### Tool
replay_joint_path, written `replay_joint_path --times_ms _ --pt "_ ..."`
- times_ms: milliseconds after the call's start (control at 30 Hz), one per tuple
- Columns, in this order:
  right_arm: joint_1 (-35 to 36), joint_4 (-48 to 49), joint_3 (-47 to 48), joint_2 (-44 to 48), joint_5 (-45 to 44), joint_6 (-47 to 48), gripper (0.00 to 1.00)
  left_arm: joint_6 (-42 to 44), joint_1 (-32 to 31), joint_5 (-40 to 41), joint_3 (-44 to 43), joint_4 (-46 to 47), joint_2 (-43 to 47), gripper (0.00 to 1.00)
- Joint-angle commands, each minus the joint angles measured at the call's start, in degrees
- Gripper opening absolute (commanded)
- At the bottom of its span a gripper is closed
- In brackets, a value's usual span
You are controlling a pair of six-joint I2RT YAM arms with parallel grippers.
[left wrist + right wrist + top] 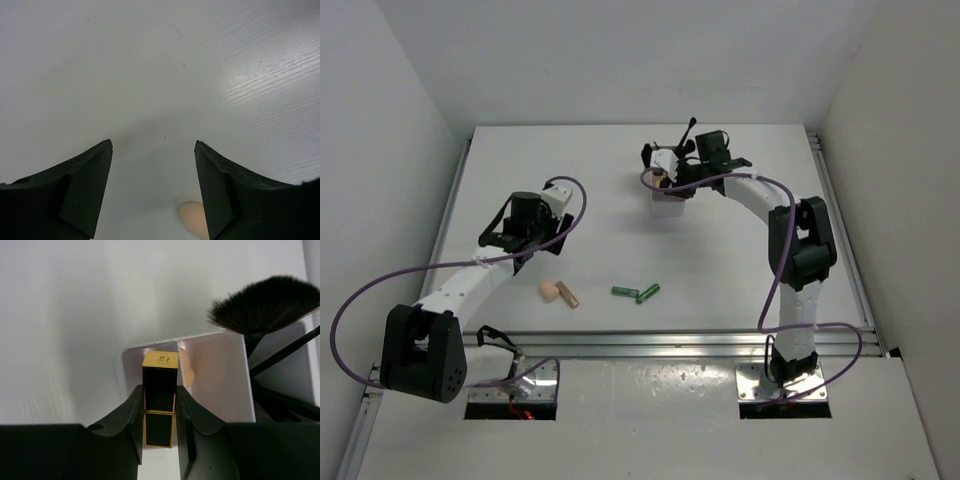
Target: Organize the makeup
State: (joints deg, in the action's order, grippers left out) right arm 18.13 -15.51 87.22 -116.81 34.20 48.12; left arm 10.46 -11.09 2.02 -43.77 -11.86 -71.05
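On the table: sponge one, green tubes two.

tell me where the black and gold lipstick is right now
In the right wrist view, the lipstick sits clamped in the right gripper, at the mouth of the white box, left of the fan brush.

Round label on the lipstick gold end, seemingly "018"; smaller print illegible

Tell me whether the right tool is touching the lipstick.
Touching. The right wrist view shows the fingers of the right tool pressed against both sides of the lipstick, with no gap.
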Motion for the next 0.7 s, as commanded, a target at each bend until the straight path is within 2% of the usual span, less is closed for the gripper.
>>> replay_joint_path --times_ms 0,67,200,233,300,333,400,567,667 --pt "0.94 0.13 3.92 -0.69 -1.84 6.54 0.0 -0.18 0.63 -1.41 -1.41 2.01 0.21 0.72" --pt "1.29 -0.31 4.19 -1.66 -2.81 7.08 0.0 -0.18 0.63 -1.41 -1.41 2.01 0.21 0.72" --pt "1.47 -0.92 4.62 -2.45 -3.78 7.34 0.08 0.35 0.63 -1.41 -1.41 2.54 0.21 0.72" --pt "1.47 -1.36 4.54 -2.19 -3.96 7.51 0.17 0.35 0.63 -1.41 -1.41 2.54 0.21 0.72" --pt "1.47 -2.68 4.28 -1.93 -4.22 8.04 0.25 0.87 1.16 -1.41 -0.88 2.54 0.21 0.72" --pt "1.38 -3.03 3.66 -1.4 -4.22 8.39 0.32 0.88 1.16 -1.41 -0.88 2.54 0.21 0.72" --pt "1.38 -2.69 2.7 -0.87 -4.66 8.48 0.39 1.67 1.16 -2.02 -0.88 2.54 0.21 0.72" --pt "1.29 0.91 -0.29 1.76 -5.63 6.03 0.61 10.79 1.16 -9.3 0.17 -3.41 1.34 0.72" --pt "1.47 2.94 -1.09 3.52 -5.72 4.09 0.64 20.89 1.86 -15.8 0.17 -11.39 1.87 0.72"
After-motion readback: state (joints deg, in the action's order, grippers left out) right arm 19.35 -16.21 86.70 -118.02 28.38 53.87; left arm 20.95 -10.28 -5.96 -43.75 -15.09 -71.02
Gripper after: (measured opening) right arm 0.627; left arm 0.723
